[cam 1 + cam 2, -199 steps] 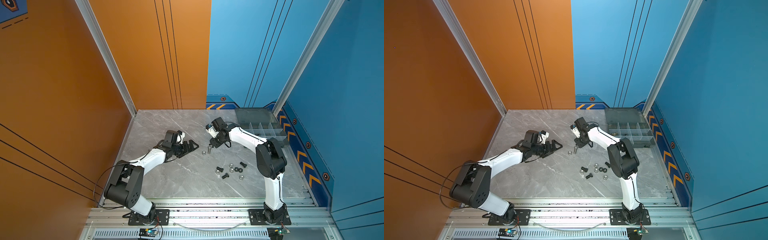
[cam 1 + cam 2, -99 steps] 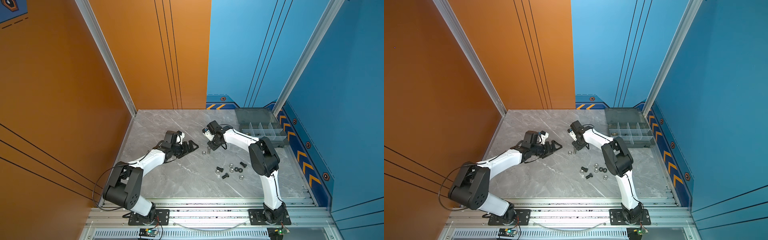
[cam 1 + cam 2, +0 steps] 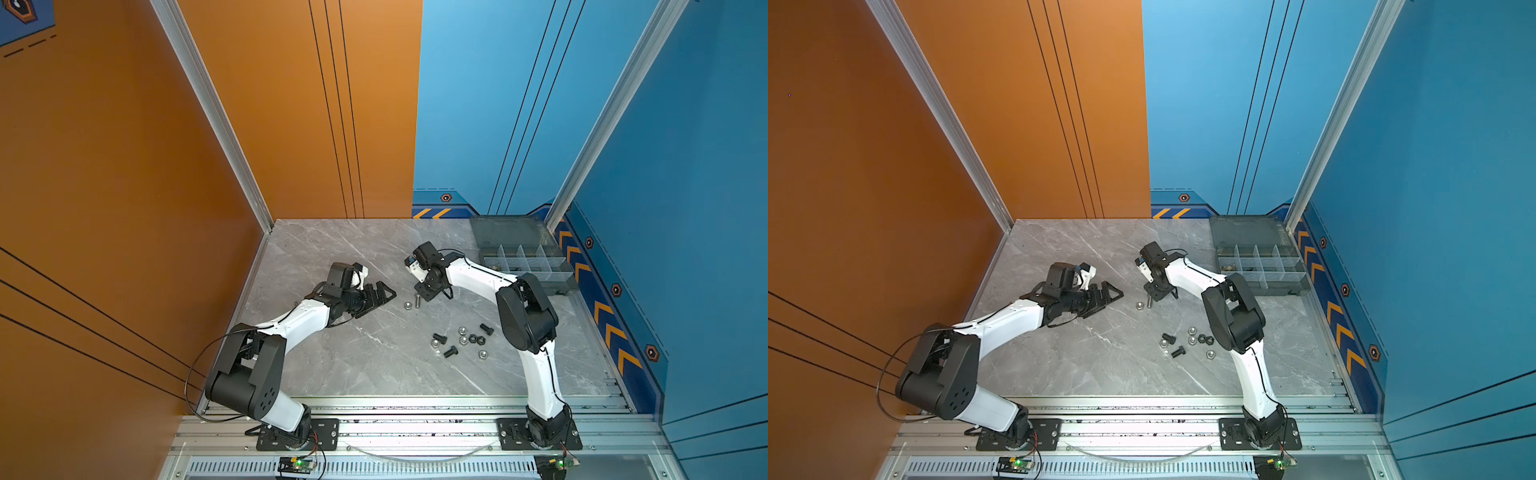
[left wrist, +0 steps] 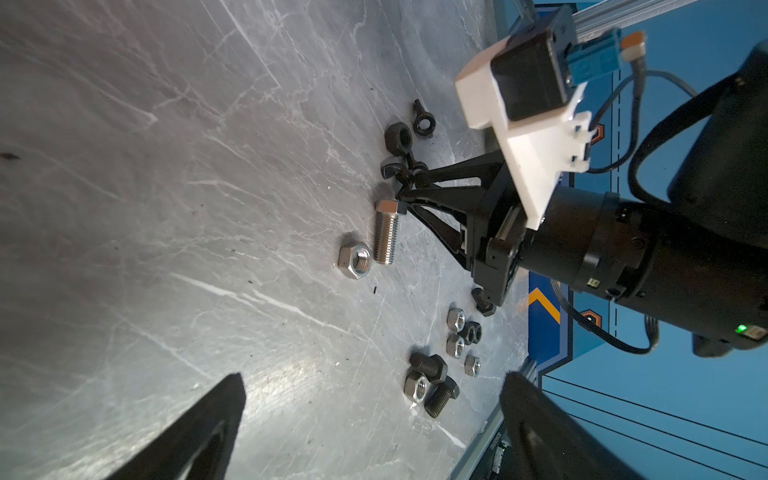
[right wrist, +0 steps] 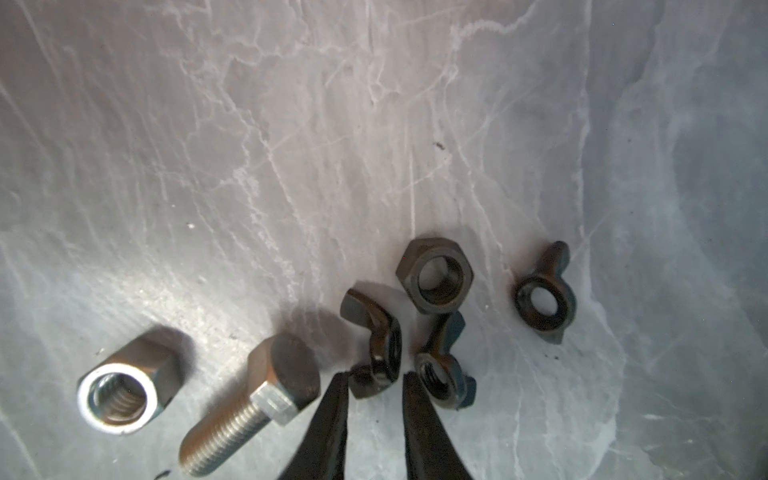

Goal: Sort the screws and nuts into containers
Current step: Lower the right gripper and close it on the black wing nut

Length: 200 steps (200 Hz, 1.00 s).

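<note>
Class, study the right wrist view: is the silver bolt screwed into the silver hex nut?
No, the silver bolt lies apart, beside the silver hex nut.

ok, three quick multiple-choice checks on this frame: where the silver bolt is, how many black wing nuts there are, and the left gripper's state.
1. How does the silver bolt sit?
A) standing upright on its head
B) threaded into a nut
C) lying on the table beside a silver hex nut

2. How many black wing nuts does the right wrist view show?
A) one
B) three
C) six

3. The left gripper is:
A) open and empty
B) shut on a bolt
C) shut and empty

Answers:
1 C: the bolt lies on its side on the bare marble, with the nut next to it.
2 B: three winged shapes are clustered there.
3 A: in the left wrist view its fingers stand wide apart with nothing between them.
</note>
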Available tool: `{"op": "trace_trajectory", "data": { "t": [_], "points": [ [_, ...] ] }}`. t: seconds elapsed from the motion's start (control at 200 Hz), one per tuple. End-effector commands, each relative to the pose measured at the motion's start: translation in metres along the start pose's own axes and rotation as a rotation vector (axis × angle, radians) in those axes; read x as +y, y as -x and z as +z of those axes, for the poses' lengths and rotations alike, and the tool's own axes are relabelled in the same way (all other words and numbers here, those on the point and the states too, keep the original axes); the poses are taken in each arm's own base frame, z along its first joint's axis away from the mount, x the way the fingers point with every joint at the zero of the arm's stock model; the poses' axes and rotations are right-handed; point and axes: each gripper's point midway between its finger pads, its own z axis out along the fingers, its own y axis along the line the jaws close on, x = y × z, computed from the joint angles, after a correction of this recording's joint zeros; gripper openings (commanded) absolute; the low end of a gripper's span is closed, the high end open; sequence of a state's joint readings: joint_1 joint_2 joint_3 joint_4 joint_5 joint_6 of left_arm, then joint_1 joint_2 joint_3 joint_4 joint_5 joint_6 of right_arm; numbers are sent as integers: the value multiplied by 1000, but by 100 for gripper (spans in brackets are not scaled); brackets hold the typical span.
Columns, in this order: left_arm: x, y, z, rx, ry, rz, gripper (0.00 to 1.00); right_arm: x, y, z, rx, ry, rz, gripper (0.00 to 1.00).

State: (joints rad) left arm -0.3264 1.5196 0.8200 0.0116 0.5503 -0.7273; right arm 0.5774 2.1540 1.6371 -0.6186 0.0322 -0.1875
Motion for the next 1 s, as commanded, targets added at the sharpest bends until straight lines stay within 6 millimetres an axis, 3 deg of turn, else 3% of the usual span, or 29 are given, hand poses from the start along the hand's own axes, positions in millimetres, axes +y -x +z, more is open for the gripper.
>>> {"op": "trace_trajectory", "data": {
  "t": [0.0, 0.996],
  "points": [
    [0, 4, -3, -20, -5, 11, 98, -2, 8, 1, -12, -26, -23, 24],
    [1, 3, -1, -15, -10, 7, 98, -1, 13, 13, -19, -37, -14, 17]
  ]
}}
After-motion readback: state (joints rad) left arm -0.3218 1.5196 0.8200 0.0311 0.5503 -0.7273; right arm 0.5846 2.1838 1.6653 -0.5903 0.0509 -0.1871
